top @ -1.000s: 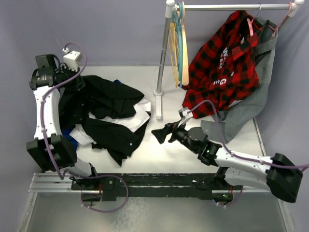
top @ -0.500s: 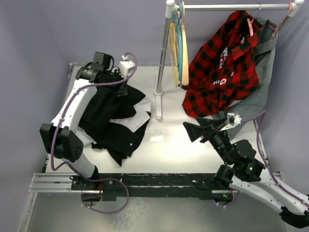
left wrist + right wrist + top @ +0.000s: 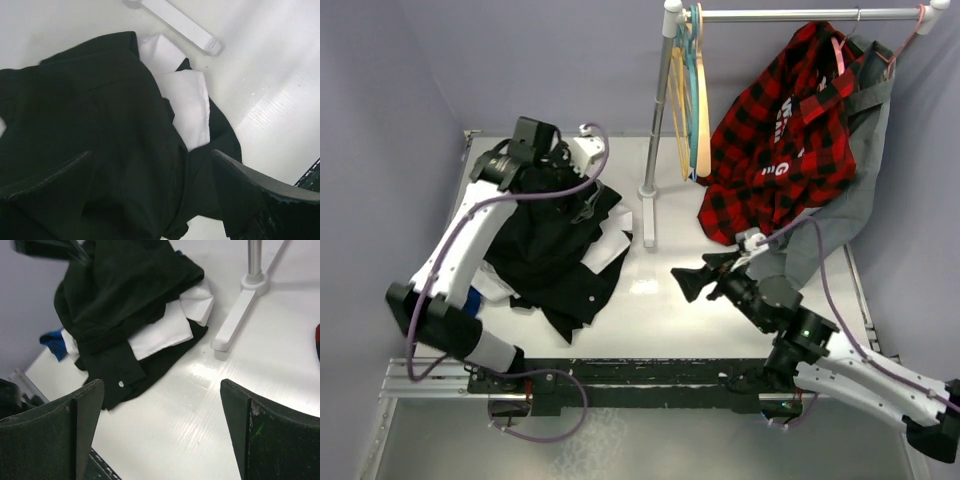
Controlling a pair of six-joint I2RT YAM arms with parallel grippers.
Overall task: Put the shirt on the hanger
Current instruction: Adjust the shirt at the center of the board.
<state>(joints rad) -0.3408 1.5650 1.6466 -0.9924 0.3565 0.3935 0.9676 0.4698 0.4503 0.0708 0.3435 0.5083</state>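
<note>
The black shirt [image 3: 545, 245] lies crumpled on the left of the table, over a white shirt [image 3: 608, 243]. My left gripper [image 3: 578, 200] hovers open above the heap's far side. In the left wrist view its fingers [image 3: 250, 190] stand wide apart over black shirt cloth [image 3: 100, 120], gripping nothing. The tan hanger [image 3: 703, 115] hangs on the rack's rail among other hangers. My right gripper [image 3: 686, 281] is open above bare table mid-right, empty. From the right wrist, the shirt [image 3: 125, 295] lies ahead to the left, a white button on its cuff [image 3: 120, 384].
The rack's pole [image 3: 658, 110] and foot [image 3: 648, 225] stand at mid-table. A red-and-black plaid shirt [image 3: 775, 140] and a grey garment [image 3: 840, 210] hang at the right. Thin yellow [image 3: 677, 110] and teal [image 3: 692, 85] hangers hang beside the tan one. Blue cloth [image 3: 52, 340] peeks from the heap.
My left arm has swung from the far left over the heap's far side, and its gripper has opened. The right gripper pulled back right, then came forward again, still open.
</note>
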